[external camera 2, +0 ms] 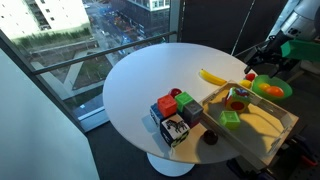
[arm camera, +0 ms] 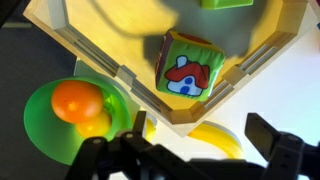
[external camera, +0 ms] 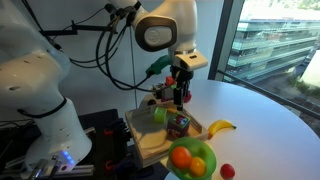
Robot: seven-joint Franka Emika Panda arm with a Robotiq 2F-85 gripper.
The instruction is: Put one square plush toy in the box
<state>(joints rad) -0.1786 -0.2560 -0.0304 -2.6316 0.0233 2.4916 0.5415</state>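
A square plush toy (external camera: 178, 125) with dark red and mixed patches lies inside the tan wooden box (external camera: 143, 140), near its corner by the fruit bowl. In the wrist view its top face (arm camera: 185, 68) shows a red house on a green border, with the box rim (arm camera: 130, 78) around it. It also shows in an exterior view (external camera 2: 237, 100), inside the box (external camera 2: 268, 135). My gripper (external camera: 180, 95) hangs above the box, open and empty. Its fingers (arm camera: 200, 132) straddle the box corner in the wrist view. A plain yellow-green cube (external camera: 160, 115) also lies in the box.
A green bowl (external camera: 190, 160) of orange fruit stands next to the box, with a banana (external camera: 220, 127) and a red ball (external camera: 228, 171) nearby. Several more plush cubes (external camera 2: 172, 118) sit on the round white table beside the box. The table edge is close.
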